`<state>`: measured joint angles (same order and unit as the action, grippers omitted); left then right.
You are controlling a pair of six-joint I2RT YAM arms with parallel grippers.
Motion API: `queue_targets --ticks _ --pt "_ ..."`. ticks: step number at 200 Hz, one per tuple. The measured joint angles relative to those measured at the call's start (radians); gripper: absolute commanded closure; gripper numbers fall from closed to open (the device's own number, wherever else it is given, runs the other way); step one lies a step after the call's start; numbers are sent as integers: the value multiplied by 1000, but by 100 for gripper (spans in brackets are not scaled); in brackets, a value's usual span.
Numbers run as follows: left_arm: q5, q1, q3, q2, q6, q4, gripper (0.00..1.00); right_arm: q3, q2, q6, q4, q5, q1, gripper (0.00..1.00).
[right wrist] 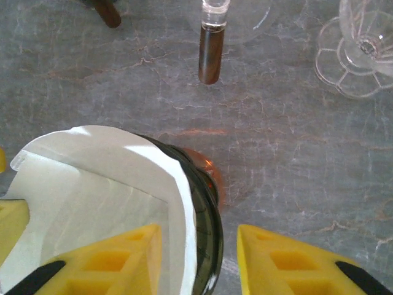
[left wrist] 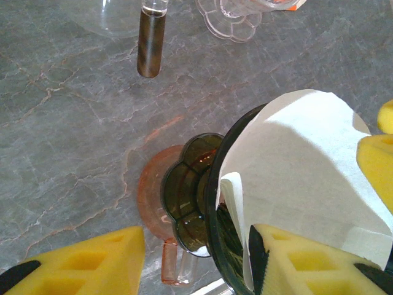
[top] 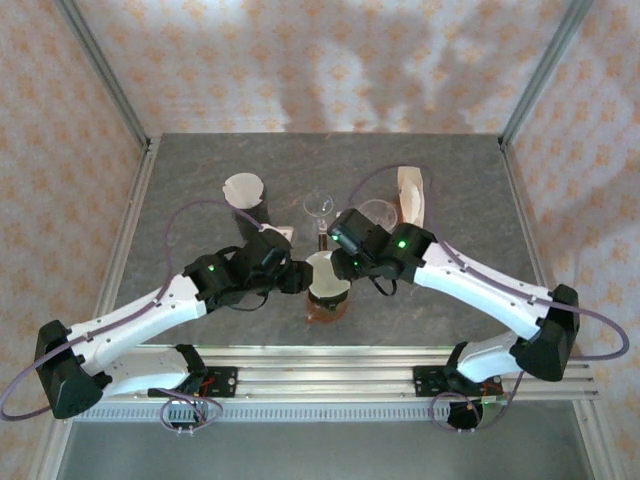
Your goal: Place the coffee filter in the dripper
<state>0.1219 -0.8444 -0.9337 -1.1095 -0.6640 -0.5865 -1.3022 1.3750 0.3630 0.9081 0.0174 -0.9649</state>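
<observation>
Overhead, the count is one dark glass dripper seated on one amber translucent cup, with one white paper coffee filter in the dripper's mouth. Behind these stand one dark cylinder capped by a second white paper cone, one clear glass funnel, one clear glass bowl and one cream paper piece. Both arms reach inward from the near corners, and their wrists meet over the dripper at table centre. The left gripper is at its left side and the right gripper at its right.

Left wrist view: the left gripper is half open and grasps nothing. One yellow finger hangs outside over the stone table, the other lies over the filter, and the dripper rim passes between them. The amber cup shows beneath. One brown tube and one scalloped clear glass foot lie well beyond.

Right wrist view: the right gripper is partly open, closing, and grasps nothing. One finger sits over the filter inside the dripper, the other outside the rim, apart from it.
</observation>
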Motion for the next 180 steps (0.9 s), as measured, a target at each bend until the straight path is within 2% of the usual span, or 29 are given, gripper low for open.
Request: queue_targets --ticks 16,45,138,180 --pt "0 0 7 0 0 0 51 -3 12 -12 -8 5 0 77" --pt "0 0 10 0 0 0 51 -5 14 -15 -8 8 0 100" --pt "-4 0 30 0 -8 8 50 -39 86 -43 20 -74 -40 100" --pt "-4 0 34 1 -19 20 45 -55 106 -51 43 -126 -67 100"
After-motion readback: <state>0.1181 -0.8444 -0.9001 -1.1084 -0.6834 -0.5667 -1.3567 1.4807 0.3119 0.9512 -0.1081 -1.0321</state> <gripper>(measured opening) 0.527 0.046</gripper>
